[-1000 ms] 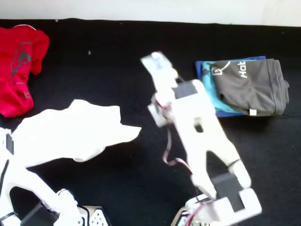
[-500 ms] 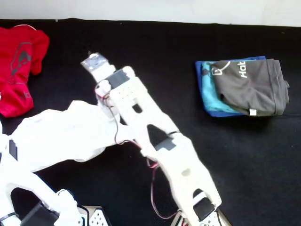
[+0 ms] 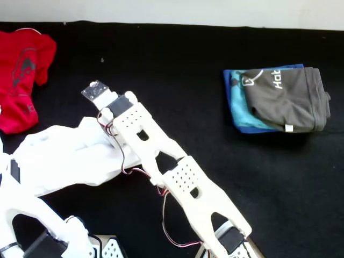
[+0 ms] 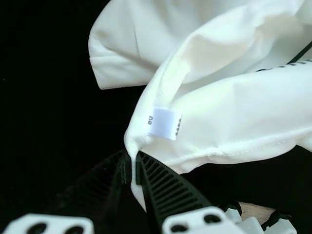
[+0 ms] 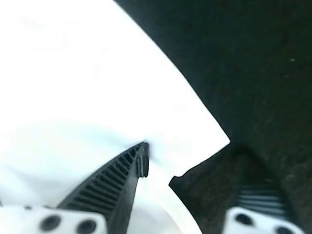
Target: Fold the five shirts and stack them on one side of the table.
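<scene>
A crumpled white shirt lies at the front left of the black table. My left gripper is shut on its hem, just below a small sewn-in label. My right arm stretches diagonally across to the shirt's right end. There my right gripper stands open, one finger on the white cloth and the other over bare table beside the shirt's edge. A red shirt lies loose at the back left. Folded grey, teal and blue shirts are stacked at the right.
My left arm comes up along the front left corner. The stack's blue bottom shirt sticks out on its left side. Black table lies open between the white shirt and the stack, and along the back.
My right arm has swung left from the table's middle to the white shirt's right end. The left gripper and the shirt have barely shifted.
</scene>
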Controlling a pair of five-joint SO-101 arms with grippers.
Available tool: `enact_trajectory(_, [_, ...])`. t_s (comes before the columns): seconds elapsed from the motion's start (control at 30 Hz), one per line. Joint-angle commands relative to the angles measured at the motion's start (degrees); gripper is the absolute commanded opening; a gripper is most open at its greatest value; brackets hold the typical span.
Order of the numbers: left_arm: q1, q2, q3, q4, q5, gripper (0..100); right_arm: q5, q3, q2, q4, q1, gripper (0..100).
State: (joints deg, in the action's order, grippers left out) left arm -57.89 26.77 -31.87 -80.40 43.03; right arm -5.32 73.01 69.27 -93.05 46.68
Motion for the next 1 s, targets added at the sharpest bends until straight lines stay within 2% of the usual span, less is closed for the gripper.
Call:
enact_trajectory(0.0, [1.5,1.1,0.1,0.6,0.8,1,0.4,3.6,0.4,-0.5,-2.9,0.1])
enact_trajectory(0.07, [2.7,1.1,0.1,0.5,0.8,1,0.4,6.8,0.4,-1.3,-4.8,2.4])
enact_trajectory(0.2, [6.5,1.0,0.1,0.4,0.3,1,0.4,14.7,0.4,-3.4,-9.1,0.7])
enact_trajectory(0.4, [15.0,1.0,0.7,0.8,-9.3,1,0.2,27.4,0.2,-8.1,-15.9,0.6])
enact_trajectory(0.5, [19.8,1.1,4.0,0.8,-14.8,1,0.2,28.2,-3.7,-8.0,-20.3,0.6])
enact_trajectory(0.73, [27.2,1.0,27.6,-0.4,-22.8,1,-3.2,27.2,-22.5,-8.0,-30.1,0.6])
enact_trajectory(0.97, [36.4,1.0,51.4,-5.3,-25.1,1,-3.2,27.2,-39.6,-7.8,-38.8,0.6])
